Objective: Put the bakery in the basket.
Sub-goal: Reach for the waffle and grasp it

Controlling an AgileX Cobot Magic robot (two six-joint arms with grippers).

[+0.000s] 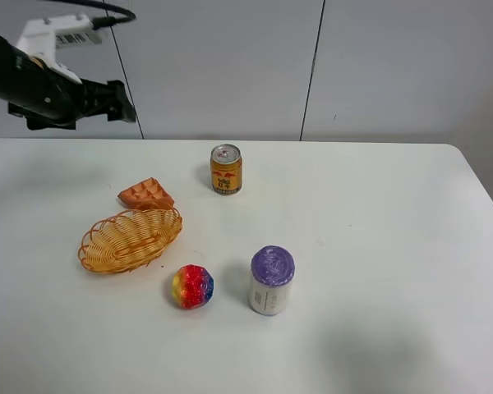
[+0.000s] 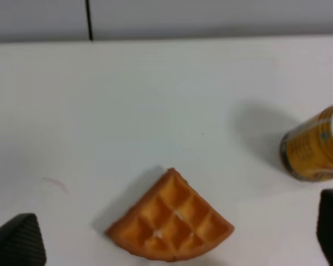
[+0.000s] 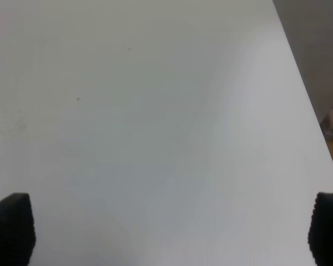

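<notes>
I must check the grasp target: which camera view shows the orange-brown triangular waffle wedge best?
The left wrist view: the orange-brown triangular waffle wedge is large there, its square grid clear. The exterior high view shows it small, next to the golden woven wicker basket. The right wrist view shows only white table, no wedge.
</notes>
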